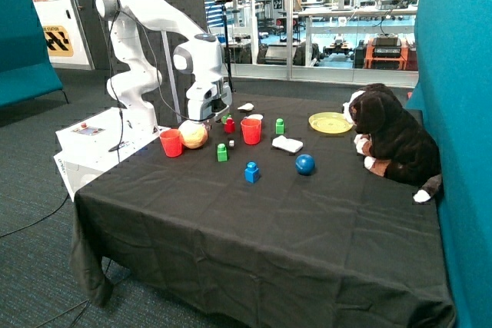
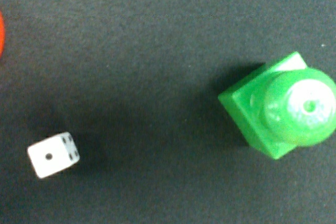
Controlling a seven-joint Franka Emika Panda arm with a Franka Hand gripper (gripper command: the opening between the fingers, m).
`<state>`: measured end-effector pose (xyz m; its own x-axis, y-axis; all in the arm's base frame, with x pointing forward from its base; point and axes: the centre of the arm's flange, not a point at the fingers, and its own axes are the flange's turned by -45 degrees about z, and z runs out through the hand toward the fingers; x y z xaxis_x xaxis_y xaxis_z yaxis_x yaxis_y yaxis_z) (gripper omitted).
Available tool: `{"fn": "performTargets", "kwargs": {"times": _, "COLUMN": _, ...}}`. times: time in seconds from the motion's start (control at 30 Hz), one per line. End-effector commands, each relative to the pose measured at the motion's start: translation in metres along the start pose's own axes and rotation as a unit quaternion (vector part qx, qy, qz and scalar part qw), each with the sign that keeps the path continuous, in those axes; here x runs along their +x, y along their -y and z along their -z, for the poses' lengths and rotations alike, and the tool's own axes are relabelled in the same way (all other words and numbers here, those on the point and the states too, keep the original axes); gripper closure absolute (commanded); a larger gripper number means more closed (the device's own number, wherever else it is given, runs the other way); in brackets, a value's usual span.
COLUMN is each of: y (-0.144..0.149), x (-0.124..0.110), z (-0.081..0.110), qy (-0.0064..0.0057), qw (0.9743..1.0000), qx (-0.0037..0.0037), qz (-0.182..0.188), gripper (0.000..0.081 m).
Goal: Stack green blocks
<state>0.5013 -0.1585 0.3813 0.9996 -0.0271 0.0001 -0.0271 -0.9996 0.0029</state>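
Gripper (image 1: 206,117) hangs low near the tabletop's far edge, fingers hidden, so open or closed I cannot tell. Green blocks (image 1: 222,152) stand apart, unstacked; the wrist camera looks straight down on one (image 2: 278,111) beside a white die (image 2: 52,154), probably lining up.

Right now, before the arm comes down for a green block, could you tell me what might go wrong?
The small bright green plastic block sits off-centre in the wrist view, so a straight descent by the gripper may miss or tip it. The small white die nearby could get nudged. The pale orange ball sits right beside the gripper and might be bumped.
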Motion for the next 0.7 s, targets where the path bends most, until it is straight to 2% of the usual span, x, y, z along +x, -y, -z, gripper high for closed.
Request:
{"fn": "performTargets", "kwargs": {"times": 0.0, "y": -0.005, "x": 0.008, "z": -0.007, "qy": 0.0, "qw": 1.0, "qx": 0.00146, "qz": 0.006, "gripper": 0.0415}}
{"fn": "performTargets", "kwargs": {"times": 0.4, "y": -0.004, "x": 0.009, "z": -0.021, "qy": 0.0, "qw": 0.9998, "qx": 0.00146, "qz": 0.018, "gripper": 0.0327}}
{"fn": "performTargets", "kwargs": {"times": 0.67, "y": -0.006, "x": 0.013, "z": -0.027, "qy": 0.0, "qw": 0.9998, "qx": 0.00146, "qz": 0.022, "gripper": 0.0327}}
